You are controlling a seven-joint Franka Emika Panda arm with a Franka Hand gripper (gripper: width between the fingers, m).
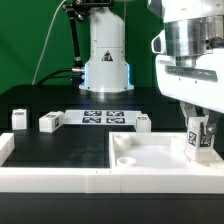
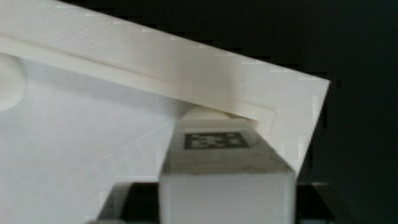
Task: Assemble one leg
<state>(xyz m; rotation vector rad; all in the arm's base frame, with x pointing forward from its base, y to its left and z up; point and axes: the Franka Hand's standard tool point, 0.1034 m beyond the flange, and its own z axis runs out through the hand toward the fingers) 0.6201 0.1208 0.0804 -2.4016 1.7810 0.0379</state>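
My gripper (image 1: 199, 140) is shut on a white leg (image 1: 199, 143) with a black-and-white tag and holds it upright over the right corner of the wide white square panel (image 1: 150, 155). In the wrist view the leg (image 2: 228, 170) fills the middle between my dark fingers (image 2: 139, 200), its tagged end next to the panel's raised edge (image 2: 196, 85). Whether the leg's lower end touches the panel is hidden. Three more legs lie on the black table: one (image 1: 18, 119) at the exterior view's left, one (image 1: 50, 121) beside it, one (image 1: 142, 122) behind the panel.
The marker board (image 1: 103, 117) lies flat on the table behind the panel, in front of the arm's white base (image 1: 106, 65). A white rail (image 1: 60, 178) runs along the table's front edge, with a white wall (image 1: 5, 145) at the exterior view's left.
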